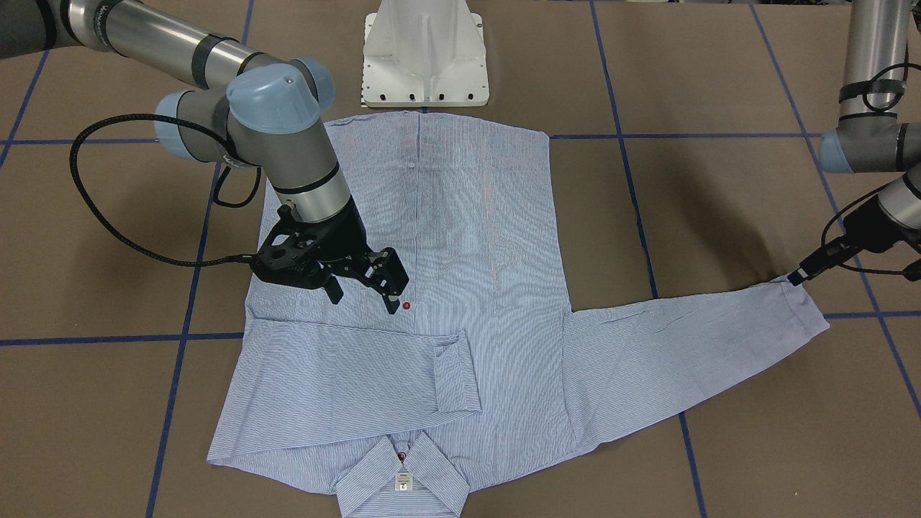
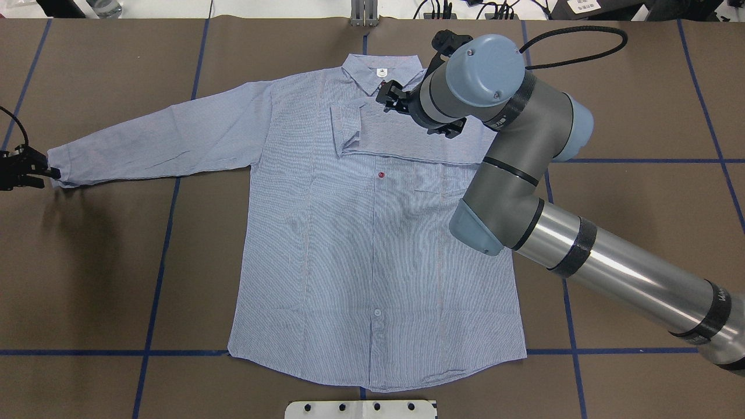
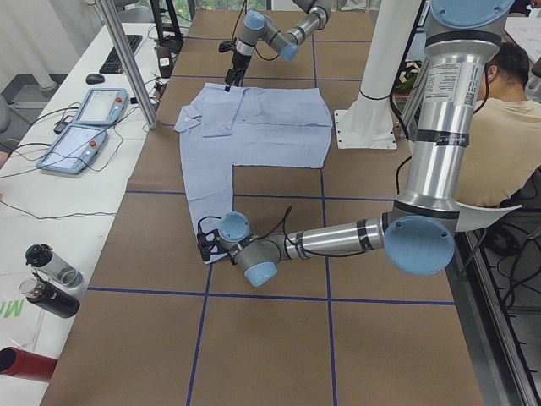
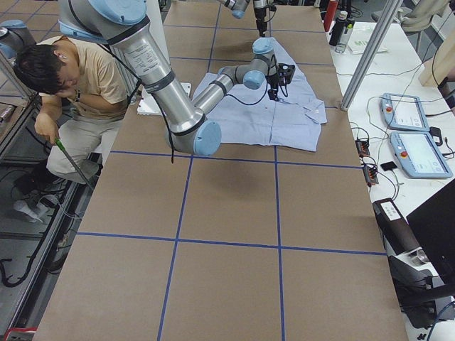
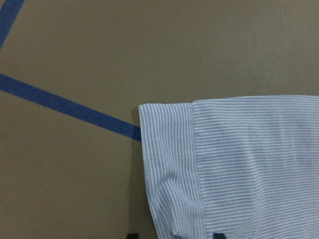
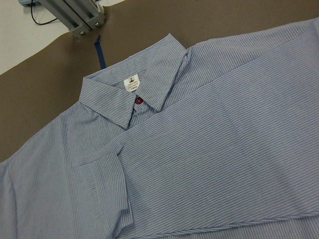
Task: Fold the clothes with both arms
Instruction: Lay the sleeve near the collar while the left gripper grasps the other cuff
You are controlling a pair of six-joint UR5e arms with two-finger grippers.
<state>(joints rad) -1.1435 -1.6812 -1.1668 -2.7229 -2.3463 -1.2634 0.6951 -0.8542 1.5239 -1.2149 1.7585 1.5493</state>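
The shirt (image 2: pixel 372 244) lies flat and front-up on the brown bench (image 2: pixel 640 87), with its collar (image 2: pixel 381 73) at the edge far from the robot's base. Just below the collar, one sleeve (image 1: pixel 345 374) is already folded across the chest, and its cuff end is slightly rumpled. The other sleeve (image 2: pixel 163 139) stretches straight out from the collar toward the robot's left.

The left end effector (image 2: pixel 41 170) sits at the far tip of that outstretched sleeve, well away from the collar. In the wrist view its fingers stand apart with the cuff (image 5: pixel 167 164) between them, so it is spread and not yet pinching. The right end effector (image 1: pixel 363 302) hangs over the chest, close below the collar and just beside the folded sleeve. Its fingers are also spread, and it holds nothing.

The step in hand looks like the second sleeve fold. Three things could go wrong:
- **Weak grip:** the left fingers reach only the very edge of the cuff. A shallow bite, or a bite on one layer only, could let the cloth slide out partway through the fold.
- **Dragging:** pulling the sleeve low across the bench would probably tug the shoulder, skew the body away from square with the collar and disturb the sleeve already folded.
- **Collision:** the right arm is parked over the chest, where the incoming sleeve should land. The two arms could meet, or the sleeve could drape over the right arm's fingers, unless it clears out first.
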